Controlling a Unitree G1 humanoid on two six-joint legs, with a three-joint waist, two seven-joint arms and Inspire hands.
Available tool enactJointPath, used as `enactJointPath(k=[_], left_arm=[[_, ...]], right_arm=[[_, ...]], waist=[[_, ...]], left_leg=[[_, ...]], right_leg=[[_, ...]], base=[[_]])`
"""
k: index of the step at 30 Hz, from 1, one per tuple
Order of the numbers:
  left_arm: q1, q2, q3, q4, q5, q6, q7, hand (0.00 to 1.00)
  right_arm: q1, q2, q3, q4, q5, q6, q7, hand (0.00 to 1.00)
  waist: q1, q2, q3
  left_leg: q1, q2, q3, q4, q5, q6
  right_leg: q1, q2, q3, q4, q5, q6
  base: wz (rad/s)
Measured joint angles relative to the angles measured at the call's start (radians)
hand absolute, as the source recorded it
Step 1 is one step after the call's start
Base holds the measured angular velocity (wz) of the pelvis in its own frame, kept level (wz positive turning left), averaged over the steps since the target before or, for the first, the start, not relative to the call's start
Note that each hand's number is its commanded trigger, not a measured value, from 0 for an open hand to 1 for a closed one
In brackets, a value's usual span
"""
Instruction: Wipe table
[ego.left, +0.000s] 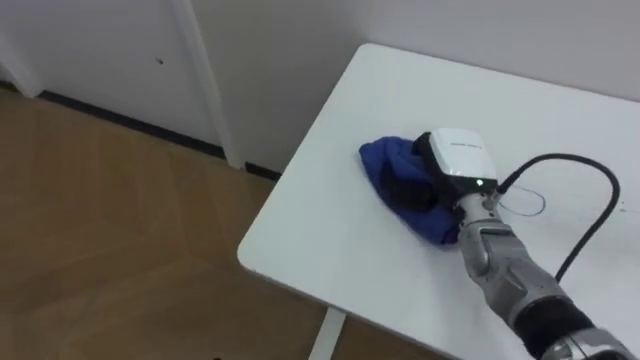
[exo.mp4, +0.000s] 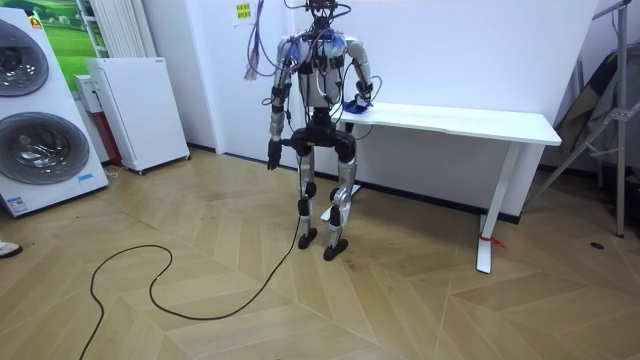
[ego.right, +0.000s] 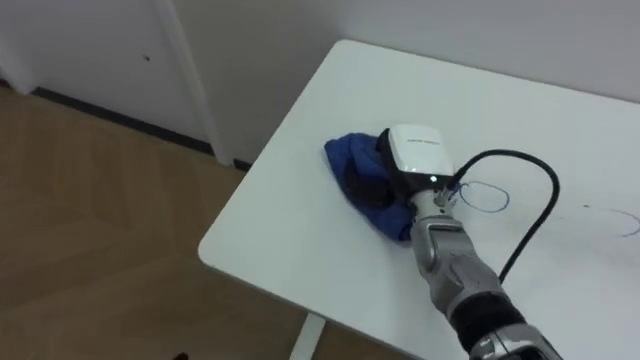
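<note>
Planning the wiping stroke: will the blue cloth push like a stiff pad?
Probably not: the blue cloth lies crumpled in folds under the right hand, so it likely bunches. It looks light and should glide on the smooth white table.

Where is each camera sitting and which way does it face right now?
Left eye view: on the head, looking down at a corner of the white table; the right hand rests on the blue cloth.
Right eye view: beside it, same scene.
Room view: across the floor, facing table and wall; whole robot, left hand hanging.
Shared: hand on cloth.
</note>
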Motion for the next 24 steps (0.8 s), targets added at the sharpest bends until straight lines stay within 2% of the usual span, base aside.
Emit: enactJointPath(k=[4,6,10,12,13,14,19,20,21,22,23,24], left_arm=[[0.006,0.008,0.009,-0.001,-0.002,0.000,0.010,0.00],[0.025,0.014,0.042,-0.030,0.000,0.007,0.021,0.00],[0.049,0.024,0.109,-0.045,0.011,0.008,0.033,0.00],[0.068,0.029,0.175,-0.057,0.013,0.007,0.041,0.00],[0.072,0.032,0.182,-0.060,0.012,0.007,0.043,0.00],[0.084,0.033,0.197,-0.067,0.013,0.005,0.045,0.00],[0.089,0.033,0.200,-0.064,0.012,-0.001,0.044,0.00],[0.080,0.033,0.197,-0.059,0.009,-0.001,0.038,0.00],[0.076,0.033,0.192,-0.055,-0.001,-0.001,0.036,0.00],[0.073,0.032,0.189,-0.046,-0.001,-0.001,0.033,0.00],[0.068,0.032,0.182,-0.031,0.001,0.000,0.025,0.00],[0.068,0.031,0.170,-0.024,0.002,0.000,0.020,0.00]], right_arm=[[0.014,-0.035,-0.085,0.084,0.082,-0.033,-0.081,1.00],[0.040,-0.081,-0.153,0.128,0.123,-0.046,-0.104,1.00],[0.095,-0.137,-0.258,0.198,0.193,-0.056,-0.126,1.00],[0.163,-0.164,-0.342,0.210,0.222,-0.060,-0.125,1.00],[0.172,-0.168,-0.359,0.215,0.222,-0.061,-0.125,1.00],[0.185,-0.180,-0.389,0.225,0.221,-0.062,-0.118,1.00],[0.195,-0.215,-0.433,0.242,0.223,-0.047,-0.086,1.00],[0.192,-0.220,-0.430,0.235,0.221,-0.036,-0.076,1.00],[0.178,-0.218,-0.416,0.228,0.222,-0.017,-0.068,1.00],[0.168,-0.218,-0.407,0.228,0.222,-0.010,-0.065,1.00],[0.153,-0.218,-0.390,0.224,0.221,0.014,-0.049,1.00],[0.144,-0.217,-0.375,0.201,0.215,0.038,-0.027,1.00]], waist=[[-0.007,-0.002,-0.0024],[-0.020,-0.008,-0.0067],[-0.035,-0.022,-0.0133],[-0.065,-0.033,-0.0253],[-0.071,-0.034,-0.0260],[-0.085,-0.037,-0.0263],[-0.094,-0.011,-0.0185],[-0.092,-0.006,-0.0174],[-0.090,0.003,-0.0114],[-0.089,0.004,-0.0087],[-0.088,0.008,-0.0061],[-0.082,0.015,-0.0093]], left_leg=[[-0.013,-0.010,0.001,0.009,0.006,0.010],[-0.014,-0.019,0.005,0.002,0.012,0.020],[0.021,-0.031,0.006,-0.028,0.019,0.030],[0.034,-0.038,0.011,-0.039,0.019,0.033],[0.036,-0.038,0.012,-0.039,0.018,0.035],[0.047,-0.037,0.021,-0.040,0.017,0.036],[0.098,-0.035,0.035,-0.052,0.012,0.042],[0.104,-0.032,0.041,-0.052,0.011,0.042],[0.114,-0.030,0.046,-0.056,0.011,0.041],[0.120,-0.029,0.047,-0.056,0.010,0.040],[0.130,-0.029,0.050,-0.057,0.010,0.040],[0.131,-0.026,0.057,-0.055,0.009,0.039]], right_leg=[[0.003,-0.012,-0.027,-0.002,-0.002,0.013],[0.009,-0.022,-0.039,-0.007,-0.002,0.023],[0.039,-0.033,-0.042,-0.027,0.005,0.036],[0.061,-0.036,-0.045,-0.039,0.006,0.044],[0.063,-0.036,-0.044,-0.037,0.007,0.045],[0.076,-0.035,-0.042,-0.039,0.008,0.047],[0.109,-0.035,-0.019,-0.036,0.009,0.049],[0.110,-0.035,-0.016,-0.030,0.009,0.049],[0.118,-0.033,-0.006,-0.029,0.009,0.048],[0.123,-0.033,-0.001,-0.030,0.009,0.048],[0.130,-0.033,0.008,-0.033,0.009,0.047],[0.129,-0.031,0.017,-0.032,0.007,0.046]], base=[[0.30],[0.29],[0.08],[0.13],[-0.03],[-0.13],[-0.15],[-0.14],[-0.17],[-0.17],[-0.16],[-0.19]])
